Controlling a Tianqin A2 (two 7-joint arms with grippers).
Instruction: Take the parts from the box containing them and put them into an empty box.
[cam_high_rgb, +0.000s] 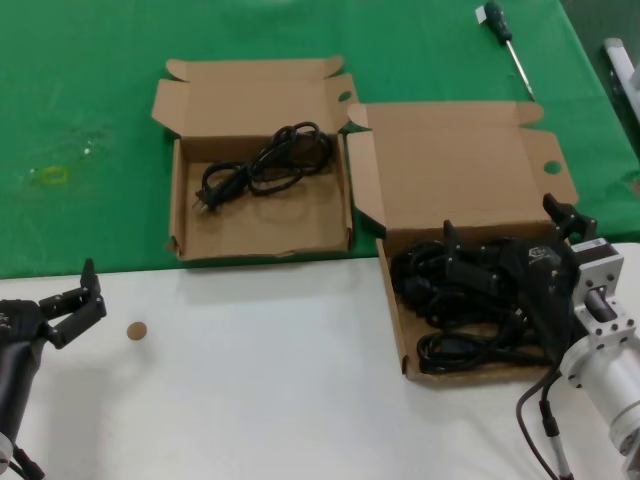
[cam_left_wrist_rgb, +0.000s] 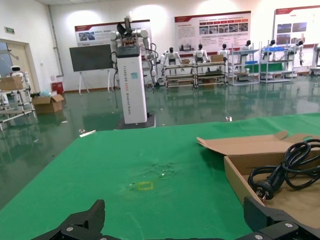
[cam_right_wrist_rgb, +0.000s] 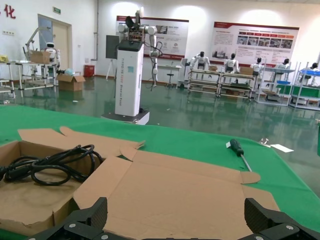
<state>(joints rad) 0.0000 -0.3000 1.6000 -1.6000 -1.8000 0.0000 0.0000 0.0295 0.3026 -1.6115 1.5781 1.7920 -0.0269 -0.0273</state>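
The larger carton (cam_high_rgb: 455, 165) with the tall lid stands at the right and holds a heap of black coiled cables (cam_high_rgb: 440, 305). My right gripper (cam_high_rgb: 505, 225) hovers open just above that heap, with nothing between its fingers; the right wrist view shows its gripper (cam_right_wrist_rgb: 175, 212) facing the tall lid (cam_right_wrist_rgb: 170, 192). Left of it, the smaller shallow carton (cam_high_rgb: 190, 235) has one coiled cable (cam_high_rgb: 265, 165) lying inside, also seen as a cable (cam_left_wrist_rgb: 290, 167) in the left wrist view. My left gripper (cam_high_rgb: 68, 290) waits open over the white table at the near left.
A screwdriver (cam_high_rgb: 505, 40) lies on the green mat at the far right. A small brown disc (cam_high_rgb: 136, 330) sits on the white table near the left gripper. A yellow mark (cam_high_rgb: 55, 175) shows on the mat at the left.
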